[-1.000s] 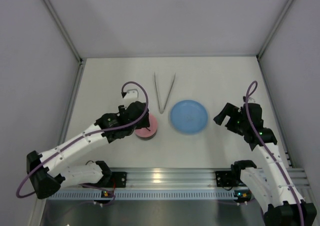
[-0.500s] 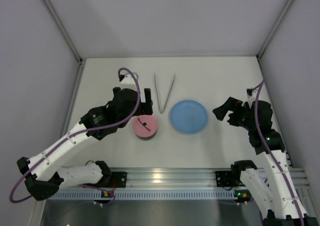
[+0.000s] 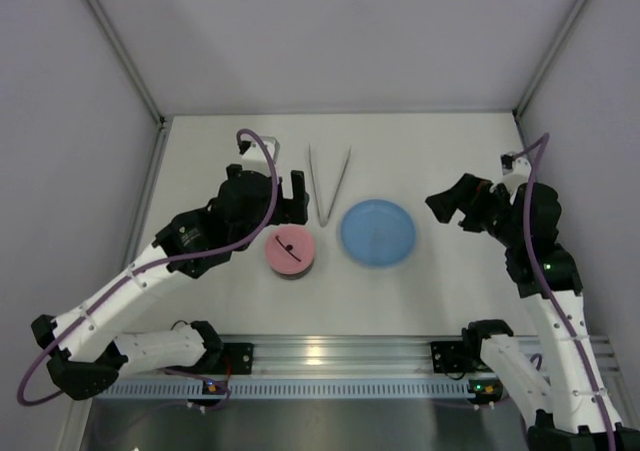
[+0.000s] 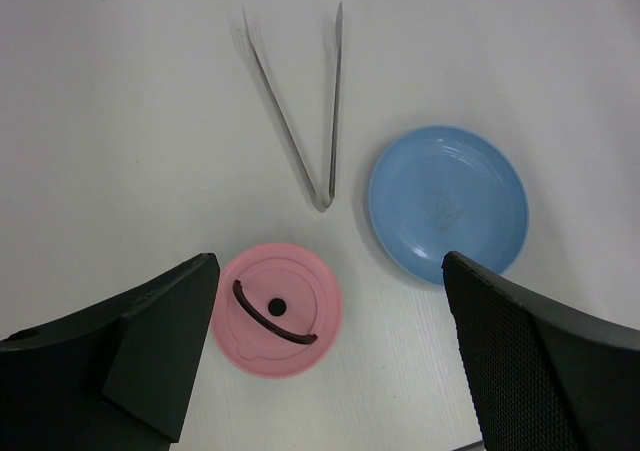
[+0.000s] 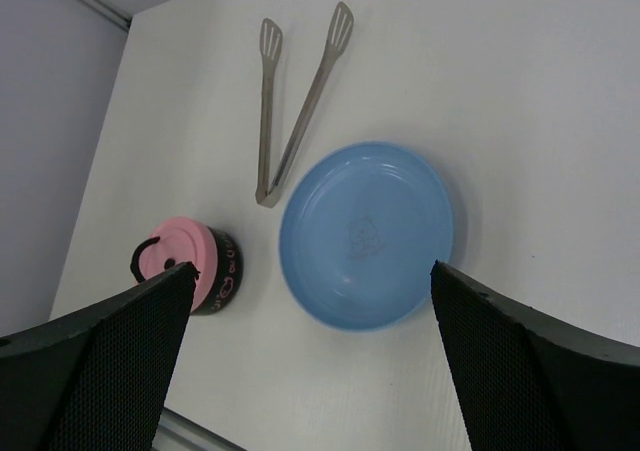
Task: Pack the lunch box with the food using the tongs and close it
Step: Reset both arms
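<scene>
My left gripper (image 3: 265, 191) hangs with its jaws spread wide and nothing between them, above the table (image 3: 430, 151) just behind and to the left of the lunch box (image 3: 291, 252). The right gripper (image 3: 455, 201) is also wide open and empty, held in the air near the right edge, well apart from everything. The lunch box stands toward the near edge, a little left of the middle, with its pink lid (image 4: 277, 309) seated flat on top and the black strap handle facing up. Just beside it to the right lies the blue plate (image 3: 378, 233), and I see no food on it or anywhere on the table. The tongs (image 3: 323, 219) lie flat behind the gap between box and plate, joined end toward me and tips toward the far edge, touched by neither gripper. I judge the packing and closing done, though I cannot see inside the box; at most, the arms are left to park.
</scene>
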Robot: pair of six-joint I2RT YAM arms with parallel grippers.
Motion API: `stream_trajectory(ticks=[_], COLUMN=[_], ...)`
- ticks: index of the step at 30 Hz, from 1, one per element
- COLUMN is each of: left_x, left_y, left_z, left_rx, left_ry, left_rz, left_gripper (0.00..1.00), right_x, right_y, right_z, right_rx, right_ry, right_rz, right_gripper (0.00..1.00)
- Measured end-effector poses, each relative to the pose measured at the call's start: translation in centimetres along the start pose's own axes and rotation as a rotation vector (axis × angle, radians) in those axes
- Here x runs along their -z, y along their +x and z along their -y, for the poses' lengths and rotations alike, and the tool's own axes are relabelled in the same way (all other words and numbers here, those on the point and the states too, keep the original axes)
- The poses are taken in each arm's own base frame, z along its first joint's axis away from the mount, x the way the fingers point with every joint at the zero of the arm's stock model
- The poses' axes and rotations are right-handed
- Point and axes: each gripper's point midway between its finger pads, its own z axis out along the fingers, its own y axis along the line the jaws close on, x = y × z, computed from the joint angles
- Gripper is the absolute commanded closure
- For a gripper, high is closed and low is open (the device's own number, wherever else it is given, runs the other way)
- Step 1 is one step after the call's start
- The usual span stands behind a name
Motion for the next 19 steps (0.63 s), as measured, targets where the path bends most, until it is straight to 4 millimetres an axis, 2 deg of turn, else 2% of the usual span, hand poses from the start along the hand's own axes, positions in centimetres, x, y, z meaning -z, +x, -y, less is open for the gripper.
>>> stream_trajectory(ticks=[8,15,19], left_x=[-0.4,-3.0,-4.4], left_y=[-2.0,-3.8,-5.0], left_z=[0.9,0.8,-0.1], left_rx=[-0.017,-0.04,-0.033], left_ry=[0.006,-0.042,-0.067], left_rz=[0.027,0.024,0.024], left_gripper=[0.01,0.01,0.01], right_x=[-2.2,-4.5,-4.9], right_y=[-1.5,-5.9,-7.1], right_z=[-0.5,-1.8,-2.2], right_rx=[-0.025,-0.012,0.005], right_ry=[-0.014,-0.033,-0.041], right_rz=[-0.029,0.015,0.038], right_gripper=[0.01,0.0,0.0])
